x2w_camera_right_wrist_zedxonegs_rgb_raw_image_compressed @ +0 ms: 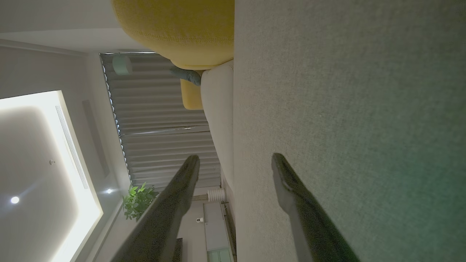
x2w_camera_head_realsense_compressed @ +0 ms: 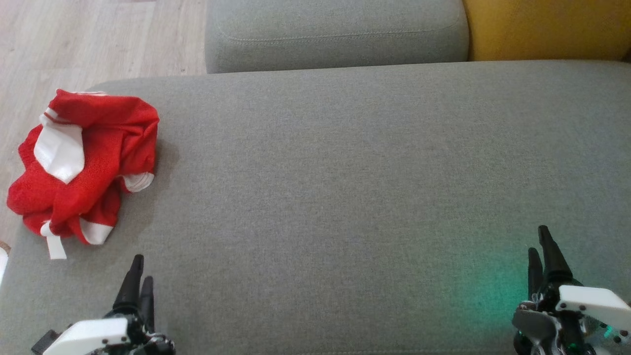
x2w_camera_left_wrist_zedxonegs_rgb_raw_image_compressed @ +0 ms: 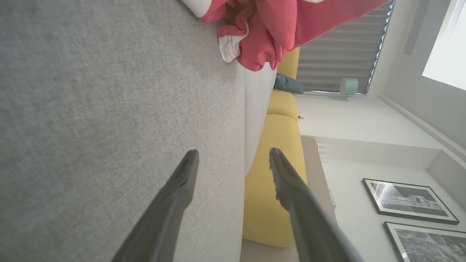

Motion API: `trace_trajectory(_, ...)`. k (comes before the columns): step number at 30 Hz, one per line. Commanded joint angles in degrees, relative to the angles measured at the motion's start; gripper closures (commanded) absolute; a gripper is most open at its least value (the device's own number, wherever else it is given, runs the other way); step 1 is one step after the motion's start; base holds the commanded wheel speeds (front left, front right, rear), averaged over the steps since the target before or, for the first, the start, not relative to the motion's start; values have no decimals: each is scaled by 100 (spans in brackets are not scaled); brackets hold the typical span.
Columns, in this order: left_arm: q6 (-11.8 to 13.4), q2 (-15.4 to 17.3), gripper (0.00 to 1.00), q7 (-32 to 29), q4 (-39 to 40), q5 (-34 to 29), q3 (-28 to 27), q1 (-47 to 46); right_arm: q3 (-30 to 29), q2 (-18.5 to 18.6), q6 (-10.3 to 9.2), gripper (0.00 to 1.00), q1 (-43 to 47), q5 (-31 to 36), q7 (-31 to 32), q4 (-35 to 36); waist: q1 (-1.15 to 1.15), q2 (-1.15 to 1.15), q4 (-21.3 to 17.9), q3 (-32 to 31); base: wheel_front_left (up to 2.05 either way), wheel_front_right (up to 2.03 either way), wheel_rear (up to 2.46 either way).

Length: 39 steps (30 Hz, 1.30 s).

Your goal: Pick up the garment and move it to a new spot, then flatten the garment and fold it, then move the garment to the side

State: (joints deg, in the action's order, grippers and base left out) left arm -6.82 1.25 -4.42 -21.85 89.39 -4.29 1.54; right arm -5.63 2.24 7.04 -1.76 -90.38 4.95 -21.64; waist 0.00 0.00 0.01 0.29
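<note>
Over at about nine o'clock in the head view, the garment (x2w_camera_head_realsense_compressed: 98,148) lies in a crumpled heap, red with white trim, on the left edge of the wide grey cushion (x2w_camera_head_realsense_compressed: 345,197), and part of it spills past that edge above the pale wooden floor (x2w_camera_head_realsense_compressed: 98,44). At seven o'clock the left jaws hover low over the cushion. Their dark fingers (x2w_camera_head_realsense_compressed: 130,286) point toward twelve and stand near the garment without touching it. The left wrist view shows those fingers (x2w_camera_left_wrist_zedxonegs_rgb_raw_image_compressed: 174,196) spread wide apart with nothing between them, and the garment (x2w_camera_left_wrist_zedxonegs_rgb_raw_image_compressed: 276,36) bunched at twelve o'clock well beyond the tips.

A second grey cushion (x2w_camera_head_realsense_compressed: 335,34) sits at twelve o'clock in the head view, with a yellow cushion (x2w_camera_head_realsense_compressed: 542,29) beside it at one o'clock.

At five o'clock the right jaws hang over bare grey fabric, far from the garment, their fingers (x2w_camera_head_realsense_compressed: 552,256) pointing toward twelve. A green glow (x2w_camera_head_realsense_compressed: 493,291) falls on the cushion just left of them. In the right wrist view the fingers (x2w_camera_right_wrist_zedxonegs_rgb_raw_image_compressed: 291,189) are likewise parted wide and empty.
</note>
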Motion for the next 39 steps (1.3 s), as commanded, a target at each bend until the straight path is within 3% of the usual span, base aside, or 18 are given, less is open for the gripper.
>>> trace_trajectory(1, -20, 54, 0, 40, 210, -99, -22, -294, 46, 57, 4, 0, -292, 93, -76, 208, 0, 0, 1, 1, 0, 0, 0)
trace_trajectory(39, 126, 85, 0, 676, 296, -3320, 68, -596, 637, 38, 18, 0, -735, 3111, -718, 80, 0, 0, 8, 87, 0, 0, 0)
